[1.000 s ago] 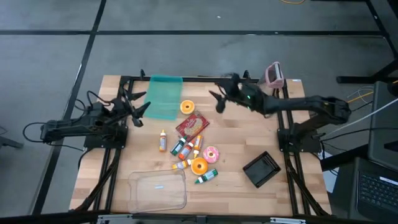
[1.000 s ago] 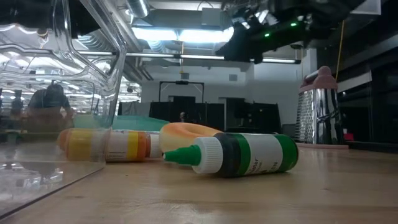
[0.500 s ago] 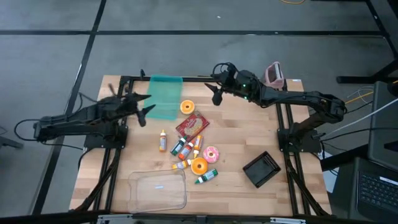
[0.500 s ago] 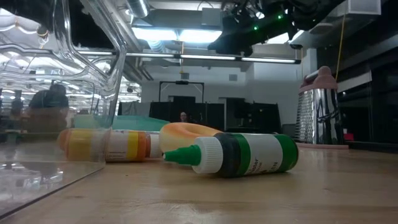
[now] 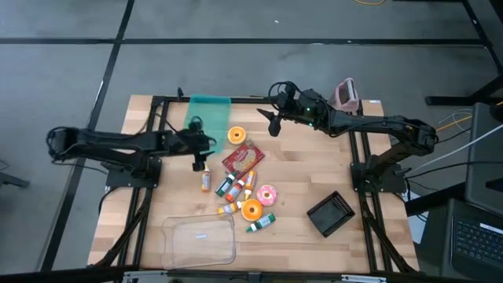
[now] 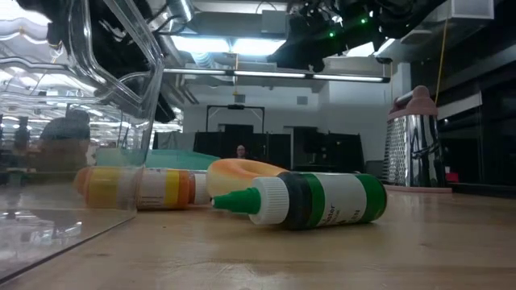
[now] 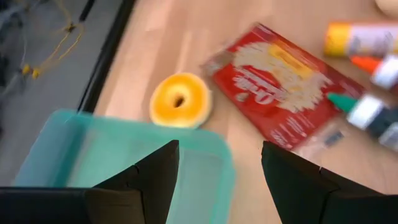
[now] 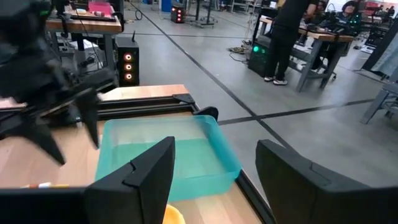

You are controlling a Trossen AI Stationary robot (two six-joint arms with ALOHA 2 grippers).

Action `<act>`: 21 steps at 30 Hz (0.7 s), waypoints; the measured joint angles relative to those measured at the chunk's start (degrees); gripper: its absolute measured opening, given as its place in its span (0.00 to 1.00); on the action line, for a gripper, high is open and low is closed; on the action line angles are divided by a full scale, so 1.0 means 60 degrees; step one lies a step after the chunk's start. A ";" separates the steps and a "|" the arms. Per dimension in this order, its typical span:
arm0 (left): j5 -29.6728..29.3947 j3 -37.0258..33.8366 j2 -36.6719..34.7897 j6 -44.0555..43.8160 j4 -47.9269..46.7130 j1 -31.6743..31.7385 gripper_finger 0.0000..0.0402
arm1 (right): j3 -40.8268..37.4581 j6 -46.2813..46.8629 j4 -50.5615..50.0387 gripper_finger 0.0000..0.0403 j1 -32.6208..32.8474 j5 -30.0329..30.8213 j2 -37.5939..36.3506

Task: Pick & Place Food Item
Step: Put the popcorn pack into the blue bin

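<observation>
The left tool (image 5: 200, 147) sits over the bench (image 5: 149, 204) just beside the near right corner of the teal tray (image 5: 209, 118), its two fingers (image 7: 155, 180) standing apart with nothing between them. In the left wrist view the tray's edge lies directly beneath those fingers, and past it an orange donut (image 7: 180, 100) rests flat on the wood, apart from the tool. In the high view this donut (image 5: 236, 135) lies just right of the left tool, touching neither it nor the tray.

Next to the donut is a red food packet (image 5: 243, 160), lying at an angle, also free of the tool. Below it is a cluster of small sauce bottles (image 5: 236, 187), with a pink frosted donut (image 5: 267, 194) and a second orange donut (image 5: 251, 209) just beside them. A green-capped bottle (image 6: 310, 200) lies on its side nearest the low camera. A clear plastic container (image 5: 200, 240) stands near the bench's front edge.

Further right, the right tool (image 5: 274, 122) hangs above the back of the bench, right of the orange donut and well apart from it, fingers (image 8: 140, 177) spread and holding nothing. A black tray (image 5: 331, 212) lies toward the right front, and a grater (image 5: 346, 94) stands at the back right.
</observation>
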 joint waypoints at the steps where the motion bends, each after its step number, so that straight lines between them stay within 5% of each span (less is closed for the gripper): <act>1: -0.0276 0.0120 0.0269 0.0252 -0.0063 -0.0290 0.56 | 0.0000 0.0000 0.0004 0.55 0.0000 -0.0006 0.0000; 12: -0.2745 0.1051 0.3851 0.2157 -0.0445 -0.2619 0.56 | 0.0000 -0.0026 0.0000 0.55 0.0000 -0.0265 0.0000; 21: -0.2924 0.1412 0.5233 0.2467 -0.0327 -0.2857 0.56 | 0.0000 -0.0018 0.0002 0.55 0.0000 -0.0473 0.0000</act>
